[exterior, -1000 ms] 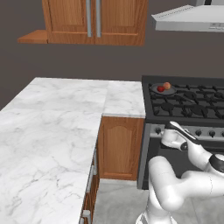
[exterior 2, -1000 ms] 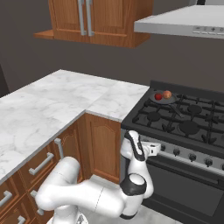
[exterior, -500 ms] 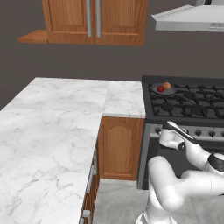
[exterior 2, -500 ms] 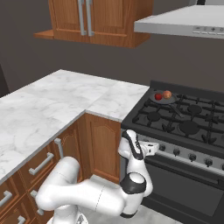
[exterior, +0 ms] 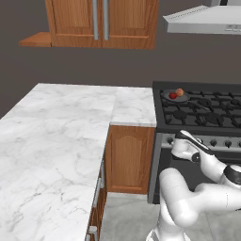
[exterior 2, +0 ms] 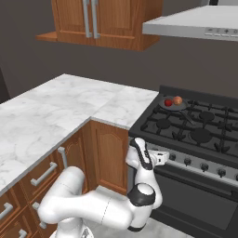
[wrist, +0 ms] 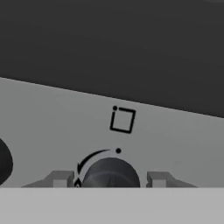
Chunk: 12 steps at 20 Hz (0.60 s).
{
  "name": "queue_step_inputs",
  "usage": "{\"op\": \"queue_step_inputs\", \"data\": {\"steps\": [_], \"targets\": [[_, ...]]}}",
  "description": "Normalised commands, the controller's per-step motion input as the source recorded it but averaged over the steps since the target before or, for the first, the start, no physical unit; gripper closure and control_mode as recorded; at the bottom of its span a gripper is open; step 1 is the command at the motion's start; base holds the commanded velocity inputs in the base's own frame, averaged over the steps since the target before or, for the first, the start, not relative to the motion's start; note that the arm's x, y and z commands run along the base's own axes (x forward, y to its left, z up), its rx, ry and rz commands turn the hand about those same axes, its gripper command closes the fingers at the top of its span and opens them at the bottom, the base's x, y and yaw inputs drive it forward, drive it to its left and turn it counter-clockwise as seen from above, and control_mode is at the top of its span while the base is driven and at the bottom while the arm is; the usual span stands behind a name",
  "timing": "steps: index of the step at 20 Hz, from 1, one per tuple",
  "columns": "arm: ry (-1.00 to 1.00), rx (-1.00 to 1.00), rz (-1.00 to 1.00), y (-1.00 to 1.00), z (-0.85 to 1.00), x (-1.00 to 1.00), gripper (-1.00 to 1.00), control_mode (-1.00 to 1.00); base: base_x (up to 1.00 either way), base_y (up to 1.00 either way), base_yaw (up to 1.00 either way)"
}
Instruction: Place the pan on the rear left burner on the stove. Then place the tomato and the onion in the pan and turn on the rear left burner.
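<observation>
At the stove's (exterior 2: pixel 195 135) near front panel the jaws straddle a dark knob (wrist: pixel 110 174), apparently about to grip it to light the far-left burner under the pan (exterior: pixel 175 97) holding tomato (exterior: pixel 172 95) and onion (exterior: pixel 179 92).

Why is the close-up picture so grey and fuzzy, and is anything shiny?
Hand view: the camera sits very near the stove's silver panel, so the knob looks soft-edged and flat grey, no glare. Left base view: even light, sharp marble counter. Right base view: the tomato shows a small gloss.
</observation>
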Motion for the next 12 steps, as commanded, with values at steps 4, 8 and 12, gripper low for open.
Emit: {"op": "queue_step_inputs", "data": {"steps": [4,8,12], "targets": [[-0.02,-0.15,0.15,-0.20,-0.33,-0.01,1.00,-1.00,0.00,0.00,0.00],[-0.09,-0.27,0.21,-0.08,-0.36,0.00,1.00,-1.00,0.00,0.00,0.00],[-0.12,-0.31,0.21,0.00,-0.40,0.00,1.00,-1.00,0.00,0.00,0.00]]}}
